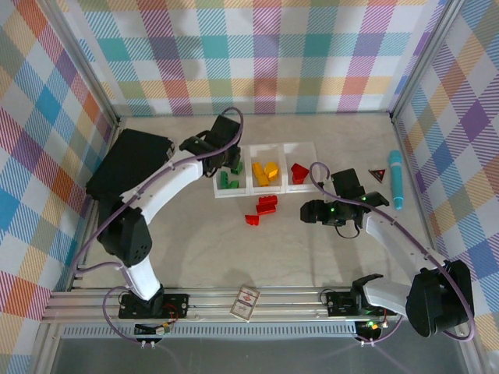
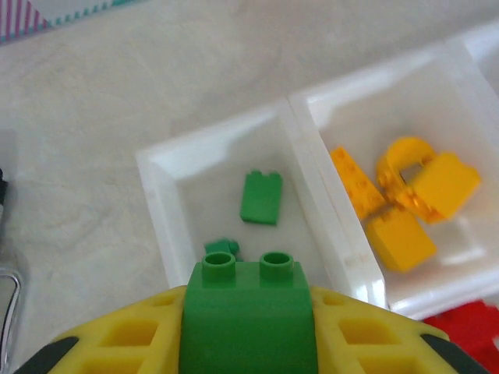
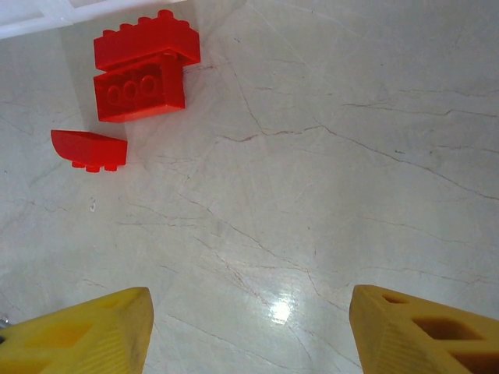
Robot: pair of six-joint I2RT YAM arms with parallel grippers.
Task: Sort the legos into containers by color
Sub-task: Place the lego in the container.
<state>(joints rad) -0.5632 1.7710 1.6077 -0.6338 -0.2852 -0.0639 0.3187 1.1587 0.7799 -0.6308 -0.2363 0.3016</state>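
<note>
My left gripper [image 1: 228, 160] hovers over the left container [image 1: 219, 192], shut on a green lego [image 2: 248, 308] pinched between its yellow fingers [image 2: 117, 335]. Three more green legos [image 2: 261, 196] lie in that tray. Several yellow and orange legos [image 2: 405, 206] fill the middle container [image 1: 251, 185], and one red lego [image 1: 299, 171] sits in the right container [image 1: 312, 184]. Loose on the table in front of the trays are a stacked red pair [image 3: 144, 74] and a small red lego [image 3: 88, 148]. To their right my right gripper [image 1: 306, 211] stands open and holds nothing, low over bare tabletop.
A flat black box [image 1: 129, 160] lies at the left, under my left arm. At the right are a blue pen-like stick [image 1: 398, 179] and a small dark triangle [image 1: 378, 174]. A red-and-white card [image 1: 245, 302] rests on the near rail.
</note>
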